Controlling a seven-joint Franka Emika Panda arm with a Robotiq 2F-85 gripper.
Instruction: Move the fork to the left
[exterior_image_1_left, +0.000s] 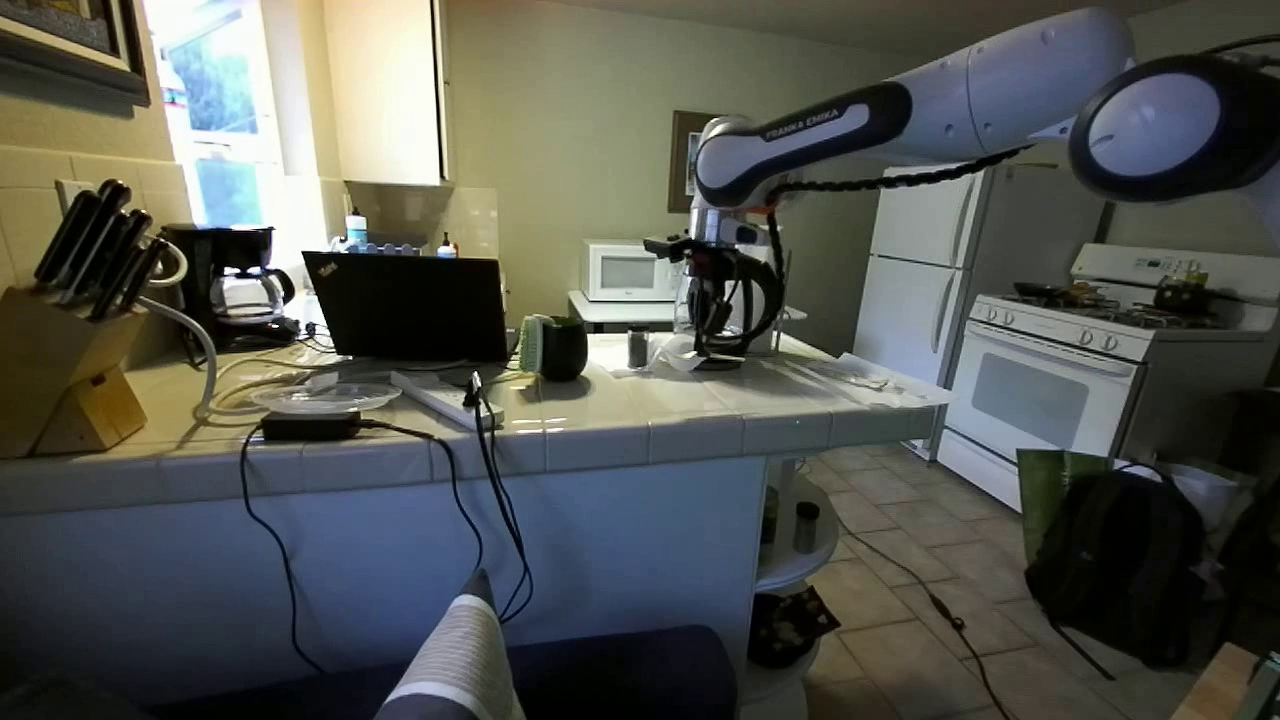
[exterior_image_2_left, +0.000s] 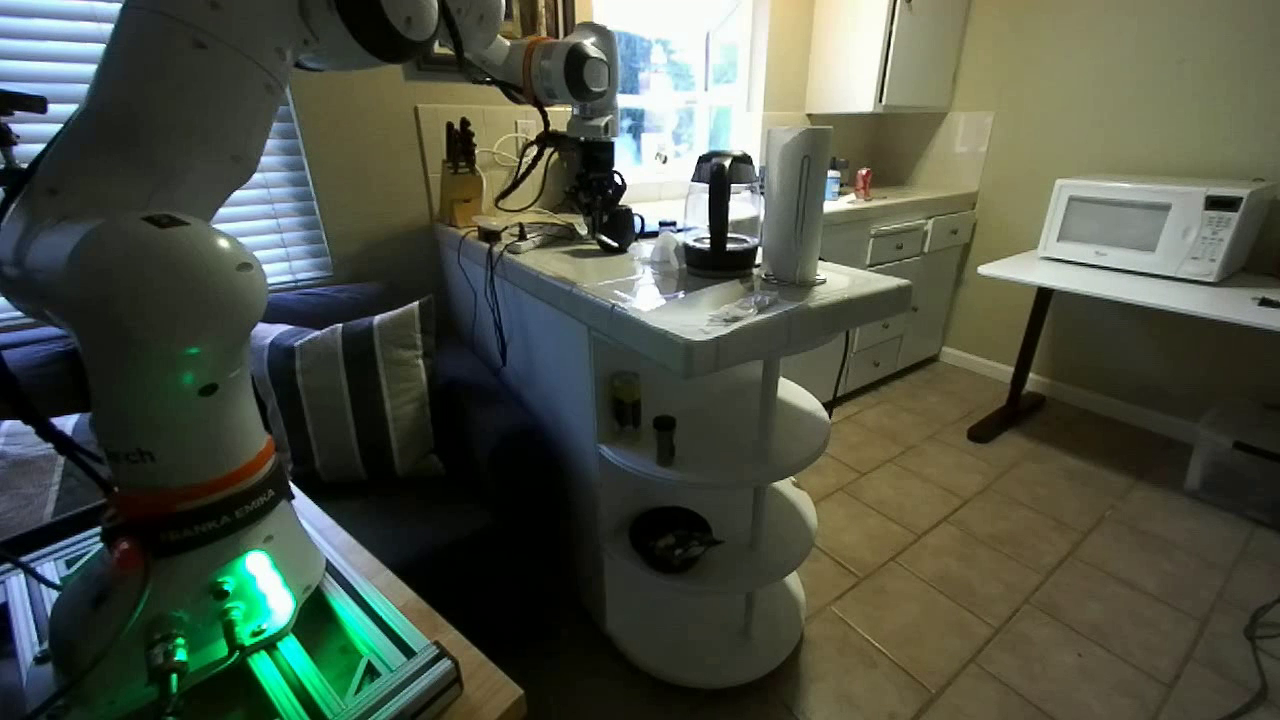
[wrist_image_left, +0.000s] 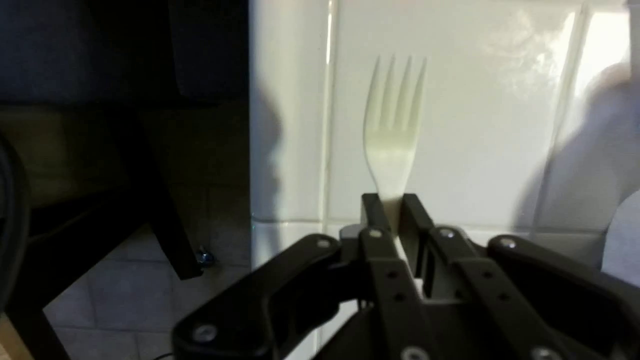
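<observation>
Wrist view: black two-finger gripper (wrist_image_left: 391, 205) clamped on a white plastic fork (wrist_image_left: 392, 147), both black fingers (wrist_image_left: 374, 212) pinching its slim handle near the neck. Fork head sits ahead of the fingertips, tines pointing away from them; rest of the handle runs back between the fingers, partly covered. Below fingers and fork: glossy white tile countertop (wrist_image_left: 475, 140). Can't tell whether the fork touches the tile or sits just off it. Countertop edge runs to the left of the fingers, near; beyond it, farther left and lower, dim tiled floor (wrist_image_left: 125, 290) and a dark angled leg (wrist_image_left: 170, 230). Right of the fingers, cut off by the frame, a pale rounded item (wrist_image_left: 624, 245), can't tell what.

Both exterior views: fingers point down over the countertop; fork too small to make out there.

In an exterior view: small clear shaker (exterior_image_1_left: 638, 348) with dark contents left of and near the fingers, black rounded mug (exterior_image_1_left: 568, 350) farther left with a pale green textured thing (exterior_image_1_left: 531, 345) at its side, then a black laptop (exterior_image_1_left: 410, 308), lid up, well left.

In an exterior view: clear glass kettle (exterior_image_2_left: 720, 215) with black handle right of the fingers, near; white paper towel roll (exterior_image_2_left: 797, 205) just past it; wooden knife block (exterior_image_2_left: 462, 200) left of the fingers, well apart.
</observation>
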